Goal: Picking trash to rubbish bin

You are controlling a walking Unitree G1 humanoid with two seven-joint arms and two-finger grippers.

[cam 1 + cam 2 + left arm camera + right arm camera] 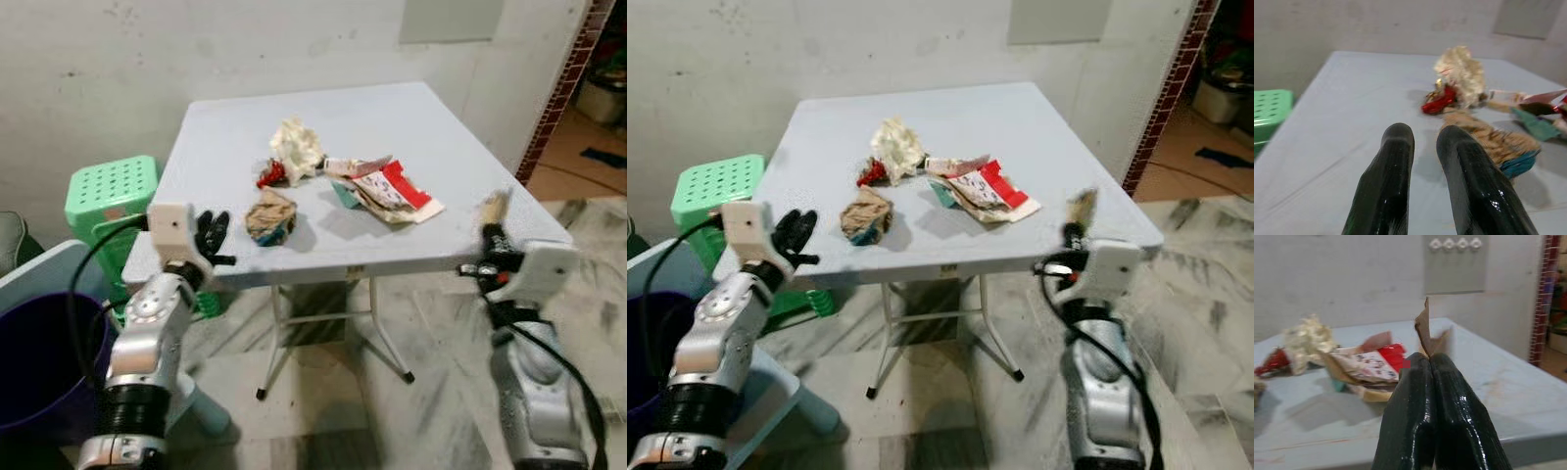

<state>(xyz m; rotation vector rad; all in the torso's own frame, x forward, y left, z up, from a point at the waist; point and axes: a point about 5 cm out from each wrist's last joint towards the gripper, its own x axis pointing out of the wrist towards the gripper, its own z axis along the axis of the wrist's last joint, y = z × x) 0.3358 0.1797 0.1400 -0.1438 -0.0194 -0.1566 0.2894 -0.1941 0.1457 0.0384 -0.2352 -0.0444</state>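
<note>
Trash lies on a pale blue folding table [392,117]: a crumpled cream paper [297,147], a small red wrapper [271,176], a brown and teal crumpled ball [270,216], and a flat pile of red and white packets [387,188]. My left gripper [214,235] hovers at the table's front left corner, slightly open and empty, with the crumpled ball [1498,142] just ahead of its fingers. My right gripper [493,235] is off the table's front right corner, shut on a brown paper scrap [1425,330] that sticks up from its tips. A purple rubbish bin [34,357] stands on a pale blue chair at lower left.
A green plastic stool [110,191] stands left of the table, beside the wall. A pale blue seat edge [39,264] sits by the bin. The marbled floor [411,411] lies open under and right of the table. A brick-edged doorway [563,78] is at far right.
</note>
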